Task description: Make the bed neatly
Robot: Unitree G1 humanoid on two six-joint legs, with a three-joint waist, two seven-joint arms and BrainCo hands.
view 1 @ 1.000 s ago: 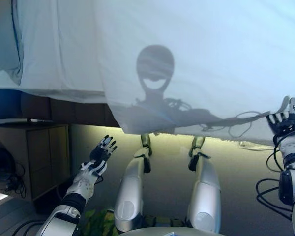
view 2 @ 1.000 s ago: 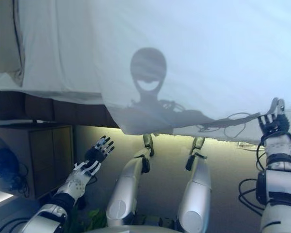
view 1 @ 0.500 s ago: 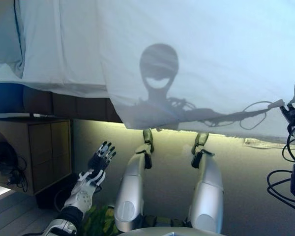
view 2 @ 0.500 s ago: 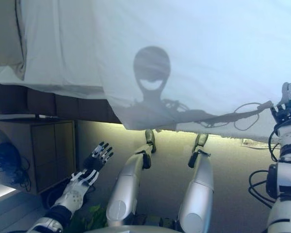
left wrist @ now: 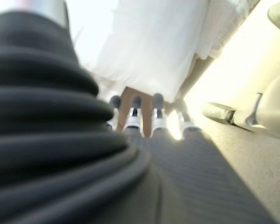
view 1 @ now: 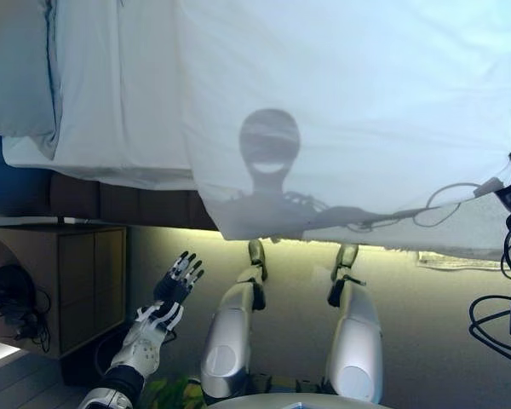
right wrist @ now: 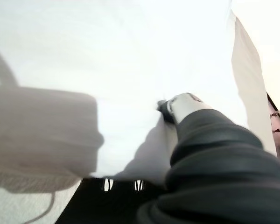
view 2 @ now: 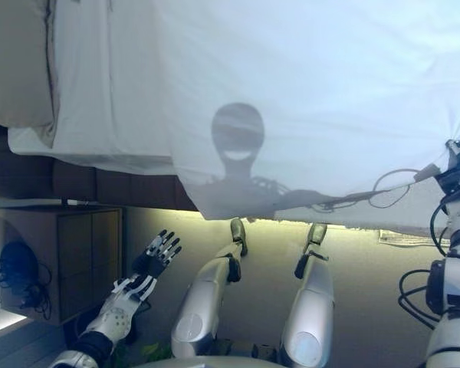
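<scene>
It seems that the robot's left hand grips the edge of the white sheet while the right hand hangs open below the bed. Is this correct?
No, the sides are swapped. In the right eye view the right hand grips the edge of the white sheet, and the left hand hangs open below the bed.

left hand (view 1: 177, 277) raised, fingers straight, right hand (view 2: 458, 170) pinching

The duvet (view 1: 349, 102) lies on the bed ahead of me, its edge hanging over the sheet (view 1: 119, 111). My right hand (view 2: 458, 170) grips that edge at far right. My left hand (view 1: 175, 279) hovers low beside the nightstand (view 1: 60, 281), apart from the bedding.
</scene>
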